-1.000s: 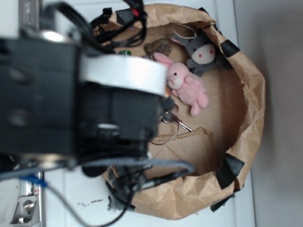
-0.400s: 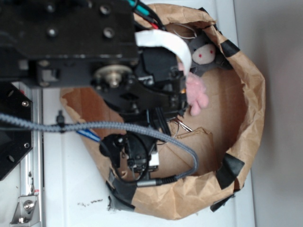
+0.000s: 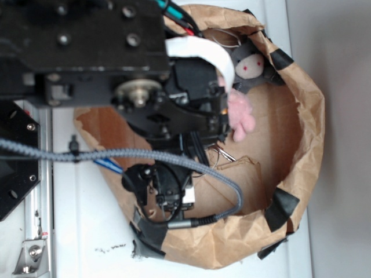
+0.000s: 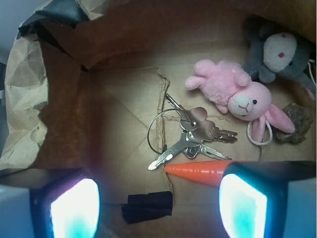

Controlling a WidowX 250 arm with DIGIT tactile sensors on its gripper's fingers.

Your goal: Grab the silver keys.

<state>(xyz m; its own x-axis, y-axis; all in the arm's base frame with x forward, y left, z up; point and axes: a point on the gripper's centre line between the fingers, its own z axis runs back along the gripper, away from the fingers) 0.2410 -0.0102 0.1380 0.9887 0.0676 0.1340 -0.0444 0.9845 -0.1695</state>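
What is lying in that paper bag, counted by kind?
Plush toys: 2, pink bunny and grey animal
Bunches of silver keys: 1
Orange toy carrots: 1
Brown rock-like lumps: 1
Black tape pieces: 1
Total: 6

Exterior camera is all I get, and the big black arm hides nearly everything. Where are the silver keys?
Observer: The silver keys lie on the bag floor, fanned out on a thin wire ring.
Operator: What's near them?
Observer: An orange carrot lies right beside them, tip pointing left.
Operator: Is the claw holding them?
Observer: No. The claw is open above them, both fingers apart.
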